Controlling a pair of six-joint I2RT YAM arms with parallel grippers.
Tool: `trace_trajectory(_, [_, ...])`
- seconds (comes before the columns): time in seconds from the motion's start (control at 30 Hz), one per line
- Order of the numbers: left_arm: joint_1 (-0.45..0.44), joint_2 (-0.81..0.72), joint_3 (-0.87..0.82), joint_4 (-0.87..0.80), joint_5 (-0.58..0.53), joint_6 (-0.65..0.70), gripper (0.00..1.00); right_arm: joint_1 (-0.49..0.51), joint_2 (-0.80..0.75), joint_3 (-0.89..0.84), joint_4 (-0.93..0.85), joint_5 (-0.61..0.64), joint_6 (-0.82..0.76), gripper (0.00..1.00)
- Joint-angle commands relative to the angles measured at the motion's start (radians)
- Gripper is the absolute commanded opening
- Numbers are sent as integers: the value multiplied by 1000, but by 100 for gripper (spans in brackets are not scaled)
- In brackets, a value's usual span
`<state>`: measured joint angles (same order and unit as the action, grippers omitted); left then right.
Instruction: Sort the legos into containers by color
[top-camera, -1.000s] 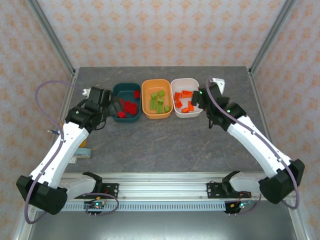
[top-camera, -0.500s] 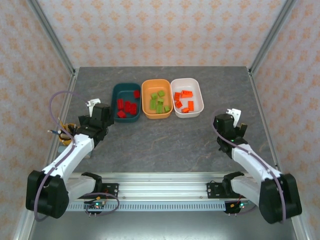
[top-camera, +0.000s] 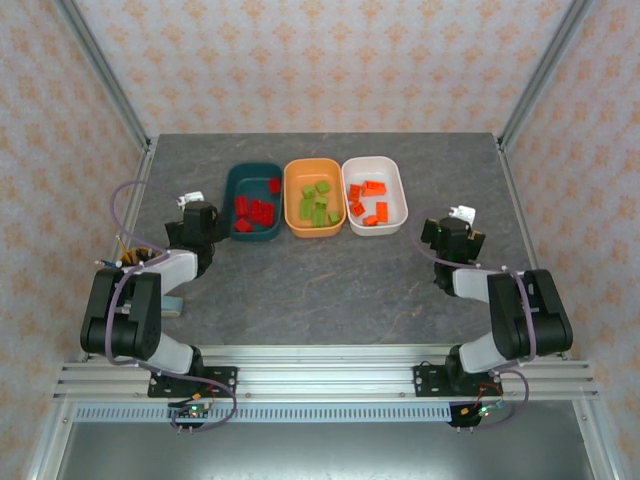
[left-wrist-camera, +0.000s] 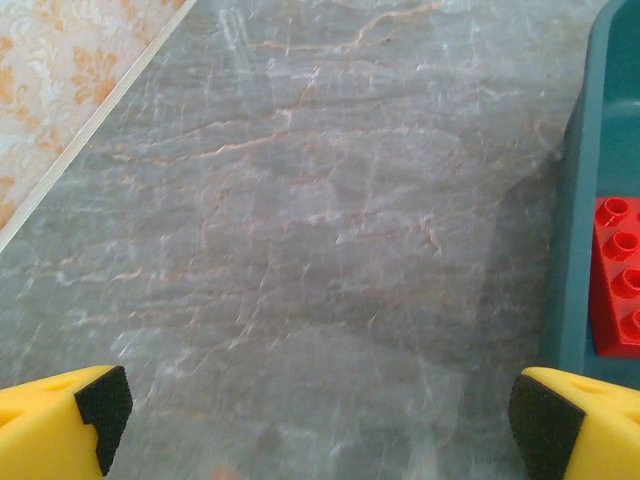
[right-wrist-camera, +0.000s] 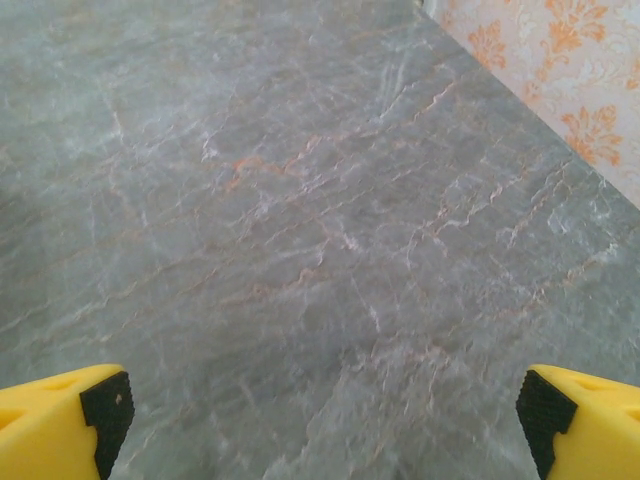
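Seemingly at the finish of the job, every brick in sight lies inside a tub along the twelve o'clock side of the counter (top-camera: 330, 285): red bricks (top-camera: 258, 210) in the teal tub (top-camera: 247, 179) at eleven o'clock, green bricks (top-camera: 318, 205) in the orange tub (top-camera: 295, 174) at twelve, orange bricks (top-camera: 367, 203) in the white tub (top-camera: 393, 200) at one. The left end effector (left-wrist-camera: 318, 405), near nine o'clock, hangs released and empty, its fingers (left-wrist-camera: 60, 420) spread wide above bare stone, with the teal tub's wall and one red brick (left-wrist-camera: 618, 275) at its three o'clock side. The right end effector (right-wrist-camera: 325, 410), near three o'clock, is also released and holds nothing, over bare counter well apart from the white tub. Both arms sit folded close to their bases. The step in hand looks to be parking. Doing it well calls for drawing each arm toward six o'clock without swinging sideways, the left one above all, since it sits nearest a tub and a brush against the wall could shift the row. A last look around the arms for a brick lying hidden would be prudent.
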<state>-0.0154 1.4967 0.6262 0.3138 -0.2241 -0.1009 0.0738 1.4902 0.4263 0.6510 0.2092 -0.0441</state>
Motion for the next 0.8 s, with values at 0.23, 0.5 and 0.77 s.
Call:
trace_trajectory(0.23, [-21,-4,-232,492,40,61,100,-42,22,-39,173,-54,43,99])
trace_trajectory(0.5, [-32,-5,-222,464,25,69,100,-29,28,-23,150,-36,33,99])
trace_trajectory(0.77, [-41,-1,-218,463,14,78,100,-29,26,-24,151,-37,32,99])
